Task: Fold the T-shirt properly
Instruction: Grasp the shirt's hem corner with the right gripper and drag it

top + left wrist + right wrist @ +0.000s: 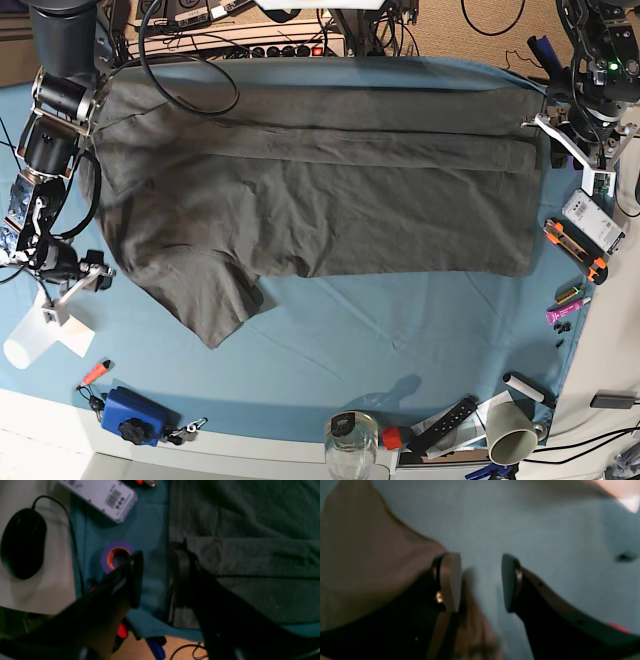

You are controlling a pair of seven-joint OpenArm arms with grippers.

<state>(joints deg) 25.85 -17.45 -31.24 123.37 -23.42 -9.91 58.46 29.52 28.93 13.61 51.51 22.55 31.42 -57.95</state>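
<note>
A large, wrinkled dark charcoal-grey cotton T-shirt (320,190) was seen spread across a blue-teal tablecloth (400,340), partly folded along its upper edge, with one short sleeve (215,300) angled out toward the near side.

The left gripper (156,577) was held with its black jaws parted and nothing between them; one finger was set over the shirt's hem edge and the other over bare cloth. Just beyond that outer finger a purple roll of tape with a red core (115,556) was seen, and farther off a white rectangular box with a barcode (105,497) and a black computer mouse (22,542) on a pale surface.

The right gripper (481,582) was likewise held well apart and empty, over the tablecloth, with the shirt's fabric (370,562) lying beside and beneath one finger. Whether that finger touched the fabric could not be told from the blurred wrist view.
</note>
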